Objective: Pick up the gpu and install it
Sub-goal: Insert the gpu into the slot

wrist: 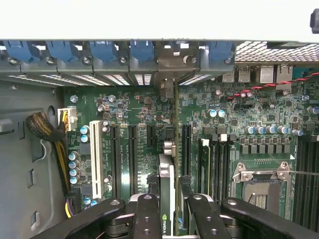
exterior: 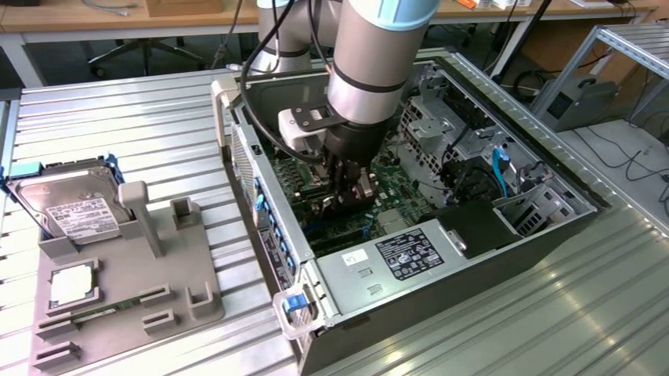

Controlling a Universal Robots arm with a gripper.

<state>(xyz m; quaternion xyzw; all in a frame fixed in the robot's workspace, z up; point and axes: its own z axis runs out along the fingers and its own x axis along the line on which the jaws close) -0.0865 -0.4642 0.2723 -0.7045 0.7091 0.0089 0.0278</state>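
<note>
your gripper (wrist: 167, 211) is down inside the open computer case (exterior: 544, 235), its black fingers (wrist: 145, 216) pinched on the gpu (wrist: 167, 191). the card stands on edge over the green motherboard (wrist: 259, 119), its top edge running toward the metal bracket (wrist: 172, 62) at the case's rear slot wall. on the grey holder tray (exterior: 199, 313) on the table, the hard drive (exterior: 74, 207) sits at one corner.

Open computer case (exterior: 502, 235), side panel off: access from above. Gripper (exterior: 350, 192) occupies the central bay over the motherboard (wrist: 134, 107), clamped on the gpu (wrist: 167, 191) held edge-on. Flanking obstructions: expansion slots (wrist: 124, 154), white slot (wrist: 94, 157), cable bundle (wrist: 47, 132). Blue bracket clips (wrist: 102, 50) bound the rear wall. Power supply (exterior: 392, 258) blocks the near end.
</note>
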